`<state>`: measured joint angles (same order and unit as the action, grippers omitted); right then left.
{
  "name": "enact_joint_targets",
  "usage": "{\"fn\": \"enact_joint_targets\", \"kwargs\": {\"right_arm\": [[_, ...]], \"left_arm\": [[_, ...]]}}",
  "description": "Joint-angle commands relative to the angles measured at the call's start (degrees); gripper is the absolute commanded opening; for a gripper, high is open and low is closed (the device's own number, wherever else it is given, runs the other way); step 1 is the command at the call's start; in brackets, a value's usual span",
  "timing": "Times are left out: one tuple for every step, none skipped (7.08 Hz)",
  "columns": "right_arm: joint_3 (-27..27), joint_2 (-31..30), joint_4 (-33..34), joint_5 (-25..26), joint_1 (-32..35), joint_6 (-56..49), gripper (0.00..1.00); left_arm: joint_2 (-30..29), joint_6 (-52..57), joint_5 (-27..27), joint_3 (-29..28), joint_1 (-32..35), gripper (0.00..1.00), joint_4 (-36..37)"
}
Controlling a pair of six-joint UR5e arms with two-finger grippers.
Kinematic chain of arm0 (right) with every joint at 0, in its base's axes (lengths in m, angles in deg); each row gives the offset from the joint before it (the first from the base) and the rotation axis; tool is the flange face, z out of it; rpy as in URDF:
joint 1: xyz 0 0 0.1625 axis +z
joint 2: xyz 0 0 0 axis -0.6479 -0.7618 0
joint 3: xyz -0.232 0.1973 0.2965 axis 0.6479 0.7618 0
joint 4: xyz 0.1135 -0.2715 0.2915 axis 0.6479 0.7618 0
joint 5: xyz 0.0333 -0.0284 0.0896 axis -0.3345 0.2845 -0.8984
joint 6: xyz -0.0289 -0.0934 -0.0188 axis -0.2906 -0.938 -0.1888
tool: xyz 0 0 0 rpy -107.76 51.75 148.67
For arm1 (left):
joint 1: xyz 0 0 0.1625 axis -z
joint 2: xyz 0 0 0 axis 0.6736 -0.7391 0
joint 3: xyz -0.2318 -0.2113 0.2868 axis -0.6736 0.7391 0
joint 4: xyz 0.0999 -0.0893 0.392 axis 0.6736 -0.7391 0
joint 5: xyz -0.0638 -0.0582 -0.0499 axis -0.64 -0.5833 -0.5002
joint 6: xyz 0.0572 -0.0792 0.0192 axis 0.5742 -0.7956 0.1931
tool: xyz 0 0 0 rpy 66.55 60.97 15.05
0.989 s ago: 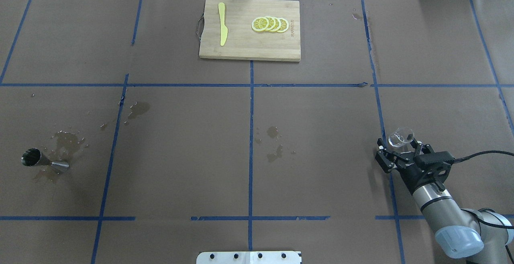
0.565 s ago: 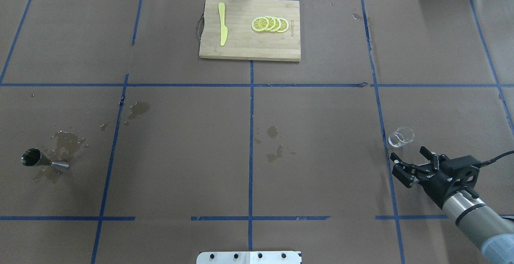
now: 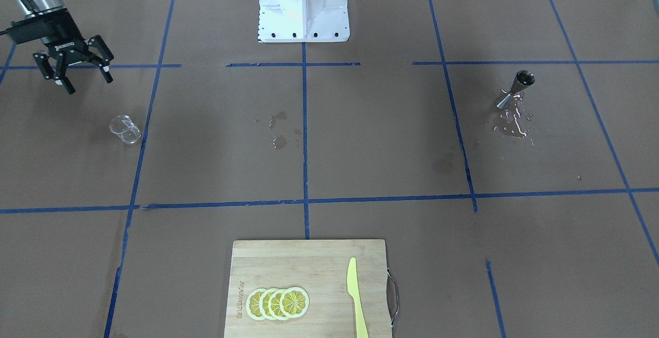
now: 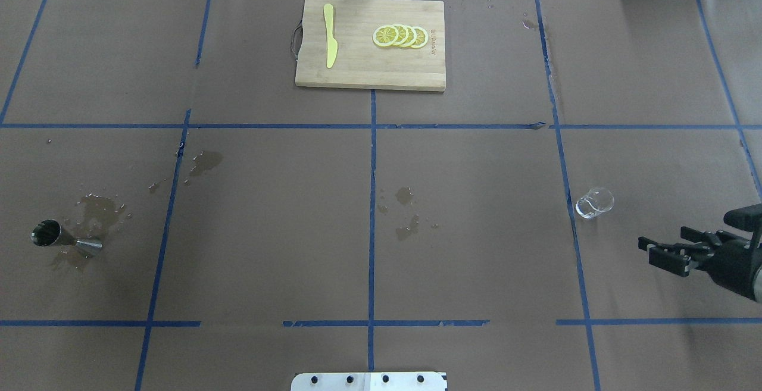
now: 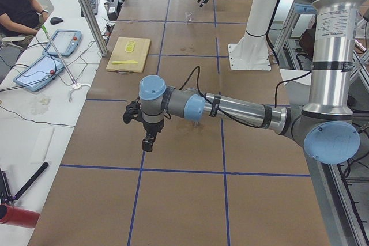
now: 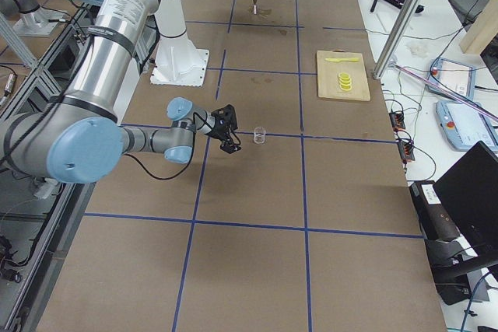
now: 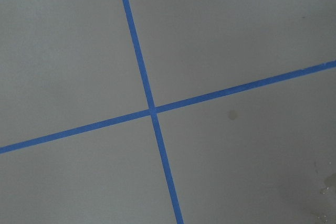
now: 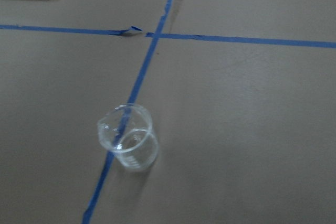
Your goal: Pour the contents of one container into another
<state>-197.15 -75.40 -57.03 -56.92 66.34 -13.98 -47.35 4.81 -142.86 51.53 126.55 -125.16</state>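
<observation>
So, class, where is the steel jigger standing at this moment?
In the overhead view the steel jigger stands far left, on the robot's left side, at the edge of a wet patch, far from the glass measuring cup on the right.

Right arm [image 4: 741, 266] cut by overhead edge, knife [image 3: 356, 299] tip cropped, glass cup [image 8: 128, 137] scale blurred

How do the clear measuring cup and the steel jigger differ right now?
The small clear glass measuring cup is squat and transparent; the shiny steel hourglass jigger is narrow-waisted and opaque. The cup sits on dry paper, the jigger beside spilled liquid. Both stand upright, ungripped.
</observation>
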Motion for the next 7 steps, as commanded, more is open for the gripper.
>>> {"fn": "enact_joint_targets", "kwargs": {"right_arm": [[6.62,5.17,3.24,-28.26,26.93,-15.56,1.0],[9.53,9.99,9.88,-39.49,38.96,-22.95,1.0],[10.43,15.43,21.09,-47.09,48.13,-32.69,1.0],[10.44,20.1,34.86,-50.99,54.31,-42.61,1.0],[10.44,24.23,47.96,-52.86,58.38,-53.68,1.0],[10.53,28.63,63.76,-55.4,61.29,-61.97,1.0],[10.62,32.67,76.62,-56.04,64.62,-71.53,1.0]], "left_arm": [[-0.3,0.0,-0.19,0.08,-0.01,1.0,0.0],[-0.39,0.0,-0.19,-0.01,-0.01,1.0,0.08],[-0.39,0.0,-0.19,-0.35,-0.01,1.0,0.17],[-0.39,0.0,-0.28,-0.44,-0.01,1.0,0.61],[-0.47,0.0,-0.36,0.16,0.25,1.0,4.35],[-0.74,0.09,-0.54,1.47,0.69,1.0,11.61],[0.39,3.39,-0.8,1.57,1.57,1.0,12.38]]}}
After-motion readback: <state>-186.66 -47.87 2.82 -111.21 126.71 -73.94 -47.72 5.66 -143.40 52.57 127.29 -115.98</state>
